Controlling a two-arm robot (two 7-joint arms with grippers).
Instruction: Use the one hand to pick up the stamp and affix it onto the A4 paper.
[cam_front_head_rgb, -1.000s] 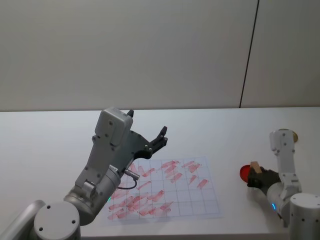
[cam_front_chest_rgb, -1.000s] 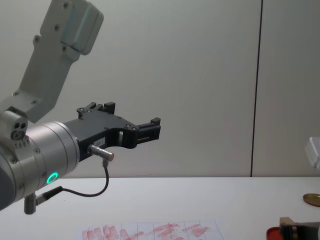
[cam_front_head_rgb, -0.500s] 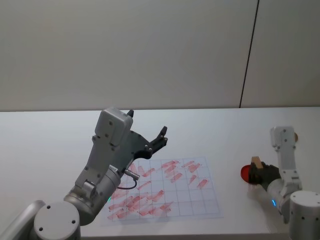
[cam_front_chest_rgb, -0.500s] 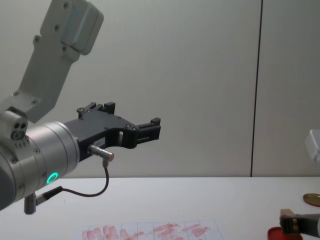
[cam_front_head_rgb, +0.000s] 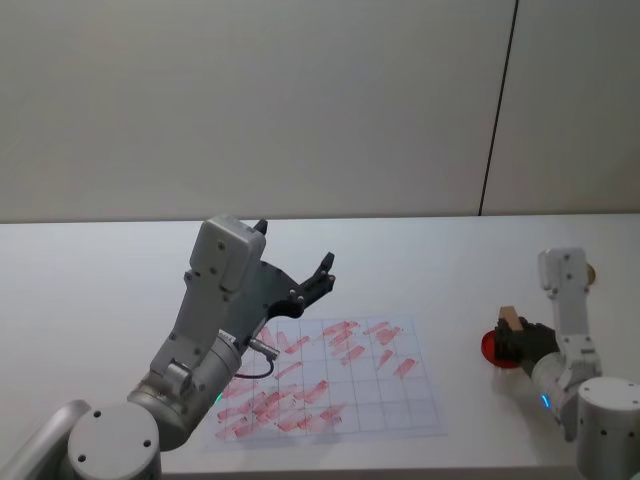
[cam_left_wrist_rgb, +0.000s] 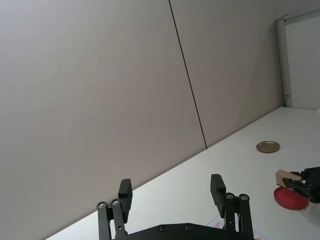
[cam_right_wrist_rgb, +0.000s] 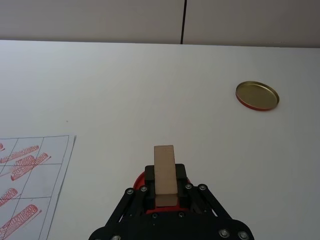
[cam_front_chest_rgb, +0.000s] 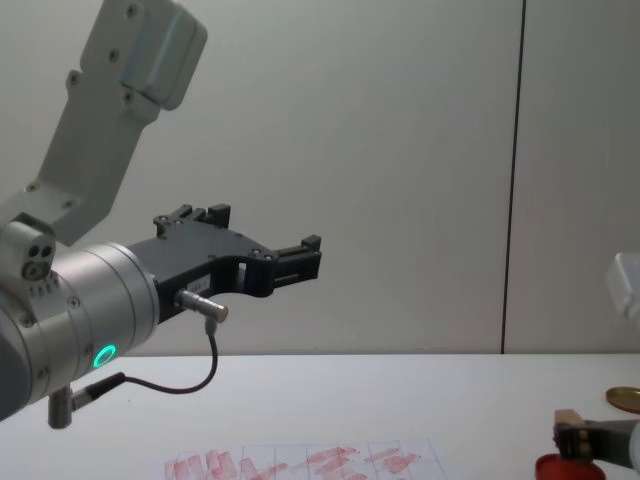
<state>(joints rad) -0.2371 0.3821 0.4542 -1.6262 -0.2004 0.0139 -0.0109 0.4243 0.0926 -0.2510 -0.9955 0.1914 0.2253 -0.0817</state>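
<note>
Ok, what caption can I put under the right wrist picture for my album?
Right gripper holds the stamp at the red ink pad, the A4 paper nearby.

The stamp (cam_right_wrist_rgb: 164, 170) is pale, matt wood. The round disc (cam_right_wrist_rgb: 257, 95) looks like shiny gold metal; the surface (cam_right_wrist_rgb: 100, 90) is smooth, matt white.

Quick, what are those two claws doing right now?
Left gripper: open, empty, raised above the table.
Right gripper: shut on the stamp, over the red ink pad.
</note>
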